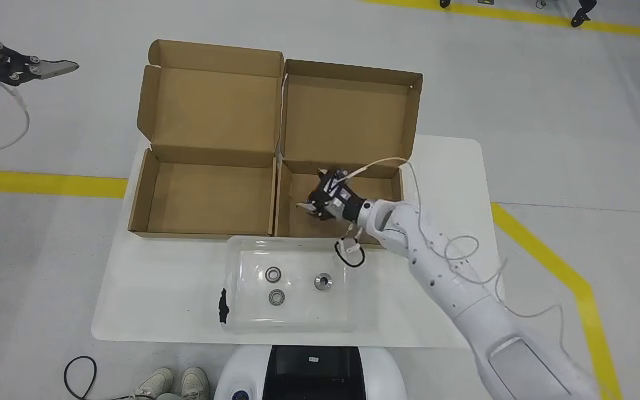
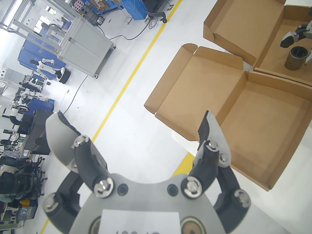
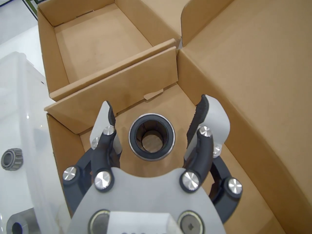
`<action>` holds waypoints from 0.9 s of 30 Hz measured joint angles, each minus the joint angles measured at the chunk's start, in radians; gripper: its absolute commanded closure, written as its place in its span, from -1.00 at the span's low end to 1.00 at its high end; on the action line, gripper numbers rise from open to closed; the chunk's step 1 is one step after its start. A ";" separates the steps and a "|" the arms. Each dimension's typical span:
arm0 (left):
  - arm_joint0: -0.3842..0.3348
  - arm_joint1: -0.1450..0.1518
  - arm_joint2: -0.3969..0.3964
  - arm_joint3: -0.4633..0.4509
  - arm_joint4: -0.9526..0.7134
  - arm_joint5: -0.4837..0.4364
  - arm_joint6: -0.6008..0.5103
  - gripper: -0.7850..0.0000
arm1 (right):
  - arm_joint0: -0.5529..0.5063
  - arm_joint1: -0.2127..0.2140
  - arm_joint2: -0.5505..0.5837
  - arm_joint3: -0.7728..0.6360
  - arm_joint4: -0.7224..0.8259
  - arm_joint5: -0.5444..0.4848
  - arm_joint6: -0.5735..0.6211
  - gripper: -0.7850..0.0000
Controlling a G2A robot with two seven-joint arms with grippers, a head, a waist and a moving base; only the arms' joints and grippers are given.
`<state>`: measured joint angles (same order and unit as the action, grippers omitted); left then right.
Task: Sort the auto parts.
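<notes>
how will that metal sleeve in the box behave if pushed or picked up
The metal sleeve looks thick-walled, so probably rigid and heavy for its size. Standing on end in the cardboard box, it may tip if pushed high, then roll on its round side.

- The top view looks steeply down from above the robot onto the white table (image 1: 450, 180), taking in the left box (image 1: 205, 197), the right box (image 1: 300, 178) and the clear bin (image 1: 250, 300).
- The left wrist view looks past the left gripper (image 2: 132, 118) from well off the table, across the floor toward both boxes.
- The right wrist view looks down from close, past the right gripper (image 3: 155, 103), into the right box at a metal sleeve (image 3: 133, 136).
- All three views share both boxes. The left wrist view also catches the metal sleeve.
</notes>
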<state>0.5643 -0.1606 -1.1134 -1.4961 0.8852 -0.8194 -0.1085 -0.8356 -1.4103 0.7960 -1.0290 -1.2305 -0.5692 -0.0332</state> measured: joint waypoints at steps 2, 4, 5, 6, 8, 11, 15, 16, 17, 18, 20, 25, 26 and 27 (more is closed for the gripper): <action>0.000 0.000 0.000 0.000 0.000 0.000 0.000 -1.00 | -0.013 0.007 0.015 -0.052 -0.002 -0.008 0.005 -0.60; 0.000 0.000 0.000 0.000 0.000 0.000 0.000 -1.00 | -0.035 0.017 0.036 -0.127 -0.012 -0.018 0.025 -0.61; 0.000 0.000 0.000 0.000 0.000 0.000 0.000 -1.00 | -0.046 0.022 0.045 -0.163 -0.016 -0.022 0.039 -0.61; 0.000 0.000 0.000 0.000 0.000 0.000 0.000 -1.00 | -0.064 0.029 0.058 -0.215 -0.020 -0.029 0.059 -0.62; 0.000 0.000 0.000 0.000 0.000 0.000 0.000 -1.00 | -0.095 0.039 0.075 -0.295 -0.025 -0.039 0.097 -0.62; 0.000 0.000 0.000 0.000 0.000 0.000 0.000 -1.00 | -0.156 0.055 0.100 -0.422 -0.022 -0.059 0.168 -0.65; 0.000 0.000 0.000 0.000 0.000 0.000 0.000 -1.00 | -0.246 0.074 0.129 -0.569 -0.008 -0.073 0.255 -0.67; 0.000 0.000 0.000 0.000 0.000 0.000 0.000 -1.00 | -0.264 0.078 0.135 -0.595 -0.008 -0.075 0.270 -0.67; 0.000 0.000 0.000 0.000 0.000 0.000 0.000 -1.00 | -0.281 0.082 0.141 -0.619 -0.009 -0.077 0.282 -0.69; 0.000 0.000 0.000 0.000 0.000 0.000 0.000 -1.00 | -0.302 0.087 0.150 -0.648 -0.011 -0.081 0.297 -0.71; 0.000 0.000 0.000 0.000 0.000 0.000 0.000 -1.00 | -0.332 0.094 0.161 -0.684 -0.014 -0.094 0.314 -0.73; 0.000 0.000 0.000 0.000 0.000 0.000 0.000 -1.00 | -0.408 0.115 0.195 -0.740 -0.026 -0.146 0.346 -0.69; 0.000 0.000 0.000 0.000 0.000 0.000 0.000 -1.00 | -0.423 0.119 0.203 -0.747 -0.027 -0.148 0.353 -0.67; 0.000 0.000 0.000 0.000 0.000 0.000 0.000 -1.00 | -0.442 0.124 0.213 -0.760 -0.031 -0.150 0.366 -0.63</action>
<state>0.5643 -0.1606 -1.1134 -1.4961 0.8852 -0.8194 -0.1085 -1.2776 -1.2864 1.0089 -1.7889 -1.2615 -0.7189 0.3325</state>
